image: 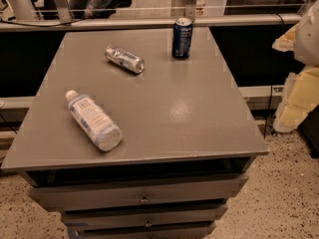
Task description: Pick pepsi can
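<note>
Pepsi can (182,38) stood upright near the far edge of the worktop (199,113), seemingly free for grasping; the claw was partly in view at the right, wide open.

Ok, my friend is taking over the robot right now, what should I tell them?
The tool is partly in the camera view, at the right edge.
The pepsi can stands upright near the back edge of the grey cabinet top, apart from the silver can lying on its side to the left. The clear bottle lies near the front left.
Done: nothing yet; the pepsi can is not picked.
Left: reach in, grip the pepsi can, lift it.
</note>
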You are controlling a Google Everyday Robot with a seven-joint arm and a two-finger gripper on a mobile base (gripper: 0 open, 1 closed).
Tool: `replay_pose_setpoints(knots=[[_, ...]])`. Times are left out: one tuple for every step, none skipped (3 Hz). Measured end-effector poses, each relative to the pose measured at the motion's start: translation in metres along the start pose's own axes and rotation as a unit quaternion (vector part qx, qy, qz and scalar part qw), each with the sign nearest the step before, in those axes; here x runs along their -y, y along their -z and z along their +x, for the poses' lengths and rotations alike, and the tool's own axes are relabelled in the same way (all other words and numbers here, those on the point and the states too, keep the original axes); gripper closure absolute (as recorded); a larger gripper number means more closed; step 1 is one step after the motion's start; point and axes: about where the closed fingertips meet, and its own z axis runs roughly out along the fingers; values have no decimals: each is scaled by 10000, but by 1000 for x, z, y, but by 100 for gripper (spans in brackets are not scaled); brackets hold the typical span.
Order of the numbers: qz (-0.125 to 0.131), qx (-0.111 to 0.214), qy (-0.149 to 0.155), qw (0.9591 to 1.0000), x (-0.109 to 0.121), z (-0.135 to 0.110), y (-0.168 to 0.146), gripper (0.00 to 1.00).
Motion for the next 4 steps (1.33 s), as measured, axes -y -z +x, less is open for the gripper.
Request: replay_pose_setpoints(knots=[[1, 0, 0, 10000, 0, 0, 0, 0], [84, 134, 34, 9999, 6, -2, -15, 0], [289, 512, -146, 9982, 34, -8, -52, 0], [585, 1217, -506, 9895, 83, -24, -87, 0]])
